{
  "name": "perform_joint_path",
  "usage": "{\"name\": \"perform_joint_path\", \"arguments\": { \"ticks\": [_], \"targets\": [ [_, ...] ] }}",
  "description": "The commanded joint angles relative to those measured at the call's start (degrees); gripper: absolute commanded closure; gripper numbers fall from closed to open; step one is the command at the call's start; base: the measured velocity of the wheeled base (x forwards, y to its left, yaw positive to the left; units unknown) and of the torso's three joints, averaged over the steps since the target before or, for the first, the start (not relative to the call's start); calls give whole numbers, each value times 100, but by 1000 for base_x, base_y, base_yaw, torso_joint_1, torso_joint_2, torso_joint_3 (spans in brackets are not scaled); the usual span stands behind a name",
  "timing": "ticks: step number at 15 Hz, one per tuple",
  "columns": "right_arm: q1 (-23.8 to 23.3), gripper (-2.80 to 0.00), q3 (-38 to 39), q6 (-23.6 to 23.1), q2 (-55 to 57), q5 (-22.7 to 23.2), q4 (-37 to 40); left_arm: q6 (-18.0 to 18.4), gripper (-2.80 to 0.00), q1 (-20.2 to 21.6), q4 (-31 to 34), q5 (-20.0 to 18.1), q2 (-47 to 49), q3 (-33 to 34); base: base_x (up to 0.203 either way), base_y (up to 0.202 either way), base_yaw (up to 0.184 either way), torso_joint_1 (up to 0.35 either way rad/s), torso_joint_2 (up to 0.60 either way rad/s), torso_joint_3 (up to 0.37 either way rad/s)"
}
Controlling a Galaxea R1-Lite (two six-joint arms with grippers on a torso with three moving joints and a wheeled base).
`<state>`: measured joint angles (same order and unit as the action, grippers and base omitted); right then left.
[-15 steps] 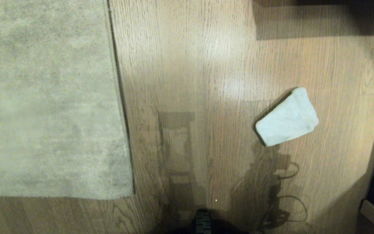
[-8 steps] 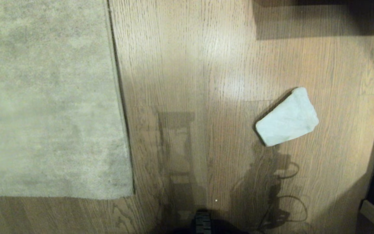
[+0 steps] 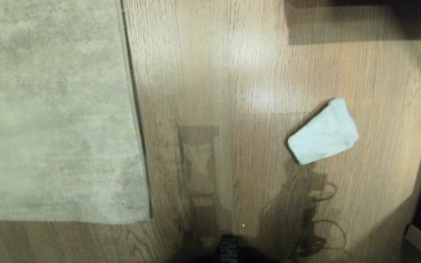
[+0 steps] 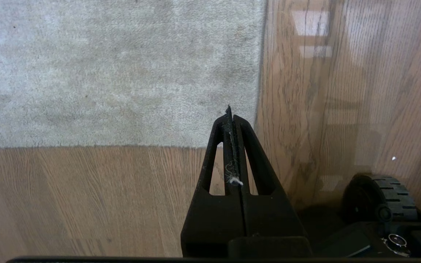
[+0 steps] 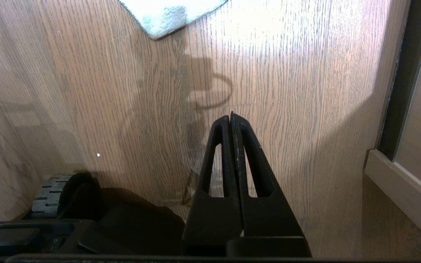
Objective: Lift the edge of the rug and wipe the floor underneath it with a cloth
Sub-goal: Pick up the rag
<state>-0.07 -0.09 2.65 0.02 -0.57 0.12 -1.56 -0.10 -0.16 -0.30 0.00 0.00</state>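
Rug edge [image 3: 134,109]: straight border of a mottled beige-grey rug, lying flat on the floor, running down the left part of the head view to a corner near the robot.

Floor [image 3: 210,73]: light brown wood-grain planks with a slight sheen, bare on both sides of the rug corner; shadows of the robot fall across the near part.

Cloth [image 3: 323,132]: small pale blue-white rag, lying flat on the floor on the right side, well apart from the rug edge, tilted at an angle. Nothing touches it.

Left gripper [image 4: 230,111]: clenched, fingers pressed together, grasping nothing; a wisp of white fluff clings between the fingers. It hangs above the floor close to the rug corner, clear of the rug.

Right gripper [image 5: 231,117]: clenched, empty, above bare floor, the cloth's near corner some way ahead of its tips.

Wheel [image 4: 378,197]: black, ribbed, part of the robot's base, on the floor between the two arms.

Baseboard [image 5: 400,190]: pale trim below a dark frame, at the far right.
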Motion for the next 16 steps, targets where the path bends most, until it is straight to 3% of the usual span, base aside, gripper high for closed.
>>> {"name": "perform_joint_path", "arguments": {
  "ticks": [1,16],
  "targets": [
    [-1,0,1,-10,-2,5,-4,-2,0,1,-2,-5,9,0,0,0,0,0,0,0],
    [-1,0,9,-54,-2,-4,-12,-2,0,1,-2,-5,9,0,0,0,0,0,0,0]
  ]
}}
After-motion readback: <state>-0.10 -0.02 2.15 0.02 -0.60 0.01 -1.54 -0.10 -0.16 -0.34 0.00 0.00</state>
